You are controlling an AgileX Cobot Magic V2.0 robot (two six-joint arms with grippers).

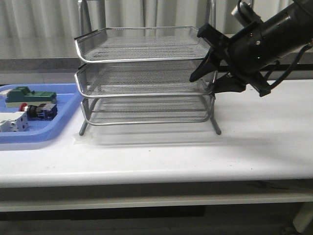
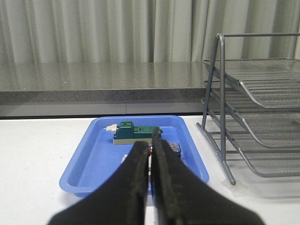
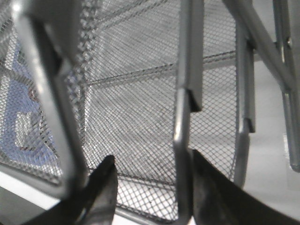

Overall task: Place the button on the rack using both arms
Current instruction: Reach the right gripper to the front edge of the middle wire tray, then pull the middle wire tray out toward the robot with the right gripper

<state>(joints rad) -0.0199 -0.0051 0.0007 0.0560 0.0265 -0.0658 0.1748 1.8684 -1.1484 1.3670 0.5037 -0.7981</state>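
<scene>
Two arms are yours to read, and only the right one shows from the front: your bulky black right arm [image 1: 266,36] reaches in from the upper right, angled downward and leftward, ending at the right front corner of the three-tier silver wire-mesh rack [image 1: 144,78]. Your right gripper [image 1: 211,78] has its dark fingers spread, one above and one below the level of the middle tray's rim. Through the right wrist camera the two black fingertips [image 3: 105,187] stand apart with a bright wire of the tray edge [image 3: 182,154] between them; you cannot tell whether either finger touches the wire. Your left gripper [image 2: 151,154] shows only in its own wrist view, where the two dark fingers are pressed together with just a thin slit between them, holding nothing, hovering over the near part of the flat blue plastic tray [image 2: 101,159] and pointing towards it. The small push-button switch with the red head and black body [image 1: 39,110] lies on its side in that blue tray, at the left of the white tabletop [image 1: 195,152], well apart from the rack. Just behind it sits the green block-shaped component [image 1: 29,95], and just in front of it the white terminal block [image 1: 12,122].
</scene>
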